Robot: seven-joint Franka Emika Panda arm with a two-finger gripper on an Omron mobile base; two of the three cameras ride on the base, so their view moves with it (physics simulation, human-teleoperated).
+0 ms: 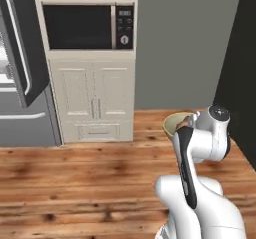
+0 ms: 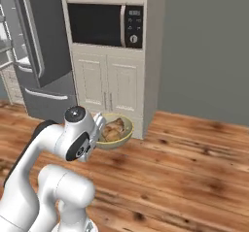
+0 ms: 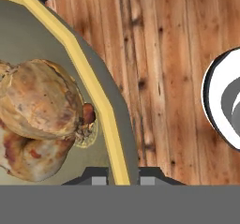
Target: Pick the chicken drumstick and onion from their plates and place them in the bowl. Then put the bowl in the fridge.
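Note:
My gripper [image 3: 121, 178] is shut on the yellowish rim of the olive-tan bowl [image 3: 96, 94] and holds it in the air above the wooden floor. Inside the bowl lies the golden-brown chicken drumstick [image 3: 26, 160]. In the right base view the bowl [image 2: 124, 135] hangs just right of my wrist with the gripper [image 2: 99, 125] at its near rim. From the left base view the bowl's left part peeks out beside my wrist. The grey fridge [image 1: 25, 120] stands at the far left with one door [image 2: 39, 37] swung open. The plates are out of view.
A built-in microwave [image 1: 85, 27] sits over cream cabinet doors [image 1: 95, 98] straight ahead, right of the fridge. A grey wall [image 2: 209, 46] runs to the right. A dark panel [image 1: 240, 73] closes the right side. Wooden floor [image 1: 75, 178] spreads below.

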